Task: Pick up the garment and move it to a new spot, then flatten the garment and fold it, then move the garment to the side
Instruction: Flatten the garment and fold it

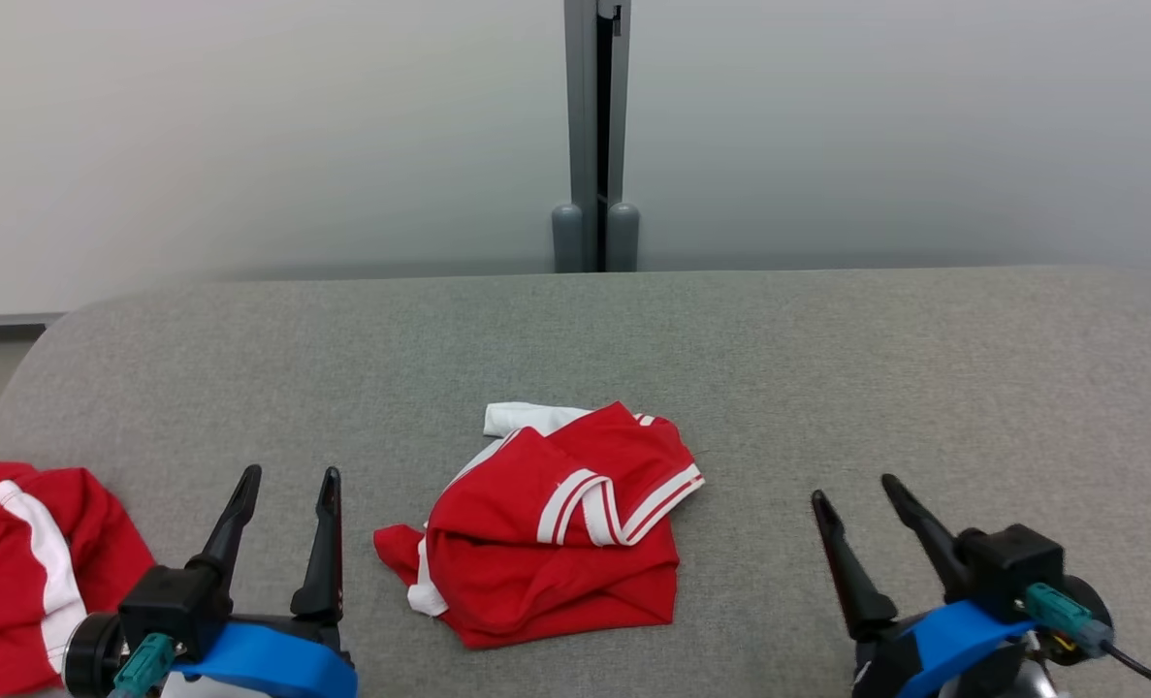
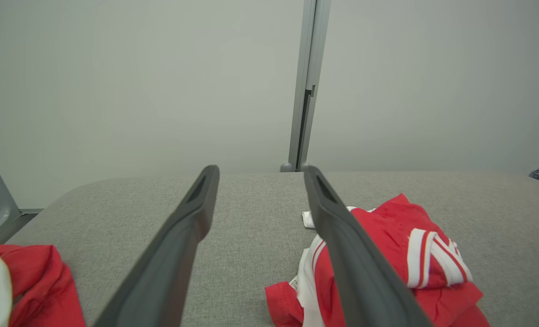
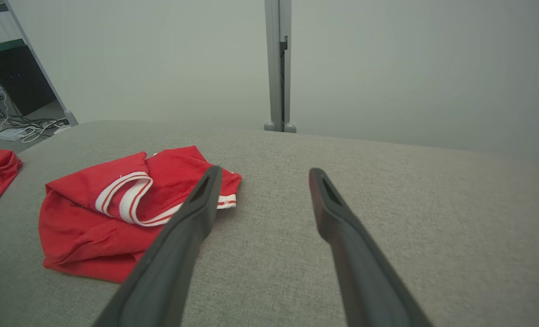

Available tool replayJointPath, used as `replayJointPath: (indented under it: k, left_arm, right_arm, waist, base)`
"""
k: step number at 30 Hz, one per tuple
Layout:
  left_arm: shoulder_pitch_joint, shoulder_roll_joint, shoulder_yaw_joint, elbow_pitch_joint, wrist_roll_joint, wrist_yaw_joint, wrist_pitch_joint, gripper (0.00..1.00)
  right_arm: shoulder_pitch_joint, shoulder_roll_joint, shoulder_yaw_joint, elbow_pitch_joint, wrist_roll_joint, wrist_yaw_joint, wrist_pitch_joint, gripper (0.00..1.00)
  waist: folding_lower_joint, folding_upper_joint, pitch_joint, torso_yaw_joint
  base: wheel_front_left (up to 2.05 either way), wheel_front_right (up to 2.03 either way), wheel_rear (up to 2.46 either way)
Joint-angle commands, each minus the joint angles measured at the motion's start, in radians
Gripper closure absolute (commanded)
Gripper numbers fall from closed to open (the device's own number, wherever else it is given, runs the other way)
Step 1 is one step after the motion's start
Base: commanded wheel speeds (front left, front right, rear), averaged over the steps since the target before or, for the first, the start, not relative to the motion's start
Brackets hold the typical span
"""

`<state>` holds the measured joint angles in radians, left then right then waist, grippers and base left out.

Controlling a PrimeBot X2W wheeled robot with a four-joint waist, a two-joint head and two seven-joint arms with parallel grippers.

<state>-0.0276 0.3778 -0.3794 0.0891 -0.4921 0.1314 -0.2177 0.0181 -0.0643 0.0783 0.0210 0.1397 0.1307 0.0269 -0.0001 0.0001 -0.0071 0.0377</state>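
Left hand and right hand spread wide, garment between, well inside surface edges

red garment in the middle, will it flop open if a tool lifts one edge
Probably floppy: the red garment lies crumpled in soft folds, so a lifted edge would likely let the rest drape. It looks thin, so likely light. Pushed, it would probably bunch on the textured grey surface.

Crumpled garment at the middle of the table, between left gripper and right gripper at the near edge; second garment far left, beside the left gripper; post behind the far edge.
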Motion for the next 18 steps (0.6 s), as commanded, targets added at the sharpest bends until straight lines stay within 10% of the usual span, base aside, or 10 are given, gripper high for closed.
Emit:
replayJointPath:
  k: [1, 18]
  left_arm:
    - [-0.033, -0.004, -0.007, -0.005, 0.010, -0.004, -0.006, 0.00]
    - [-0.200, -0.069, -0.036, 0.064, 0.040, -0.055, -0.039, 0.00]
  right_arm:
    - [-0.035, -0.009, 0.038, 0.023, 0.004, 0.000, 0.007, 0.00]
    - [-0.358, 0.002, 0.304, 0.412, 0.137, 0.000, -0.058, 0.00]
  waist:
    - [0.0001, -0.0001, 0.032, 0.032]
    - [0.0001, -0.0001, 0.162, 0.191]
  base:
    - [0.00, 0.00, 0.00]
    - [0.00, 0.00, 0.00]
